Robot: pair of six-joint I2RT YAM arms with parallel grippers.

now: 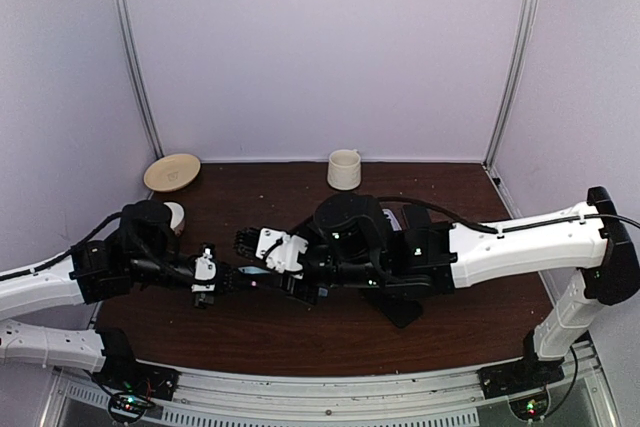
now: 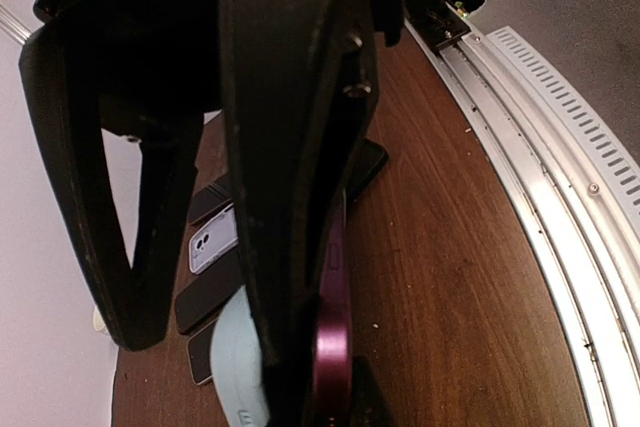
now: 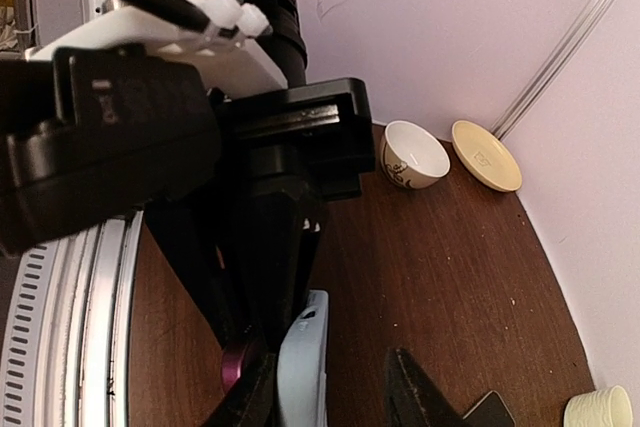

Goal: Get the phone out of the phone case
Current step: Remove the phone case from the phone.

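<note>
One phone case [image 2: 333, 347] edge in left claw [image 1: 225, 280]; right claw [image 3: 335, 397] straddling, gap beside.

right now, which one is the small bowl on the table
Look to the back left corner of the brown table, where a flat tan saucer lies by the wall. The bowl sits just nearer than it, beside the left arm: white, deep-sided, with a dark motif on its flank.

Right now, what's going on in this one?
The left pincer is shut on a phone held on edge, gripping its purple side. The right pincer straddles the light-blue part, apparently the case, with its jaws not yet closed on it. Whether the phone and case are separating is hard to tell.
</note>
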